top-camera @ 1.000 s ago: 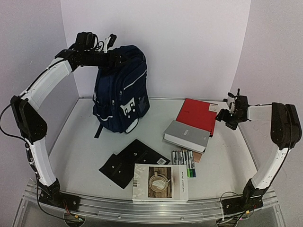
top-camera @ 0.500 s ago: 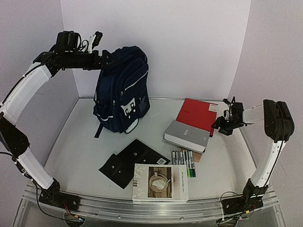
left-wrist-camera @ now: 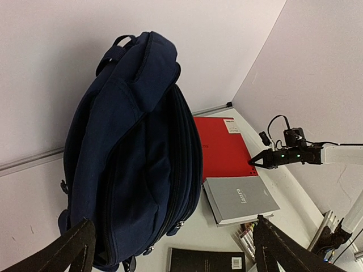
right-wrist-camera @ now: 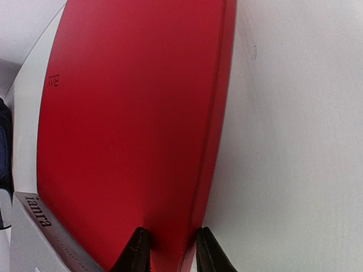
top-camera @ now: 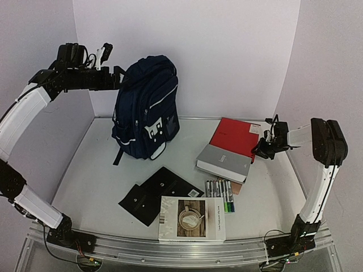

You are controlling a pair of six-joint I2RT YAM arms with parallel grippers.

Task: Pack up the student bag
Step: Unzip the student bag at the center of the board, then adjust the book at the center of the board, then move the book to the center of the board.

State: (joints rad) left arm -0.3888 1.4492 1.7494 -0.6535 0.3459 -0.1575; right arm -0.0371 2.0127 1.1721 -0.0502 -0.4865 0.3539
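My right claw (right-wrist-camera: 170, 249) nips the red notebook (right-wrist-camera: 130, 113) by its edge, seemingly firmly, to lift it; left claw (left-wrist-camera: 173, 226) gapes beside student bag (left-wrist-camera: 136, 158).

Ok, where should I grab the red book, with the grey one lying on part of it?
Take the red book by its free right-hand edge, coming from the right arm's side. It lies flat and the grey book covers its near left part, so that thin edge is what's open to pinch. The right gripper straddles it there.
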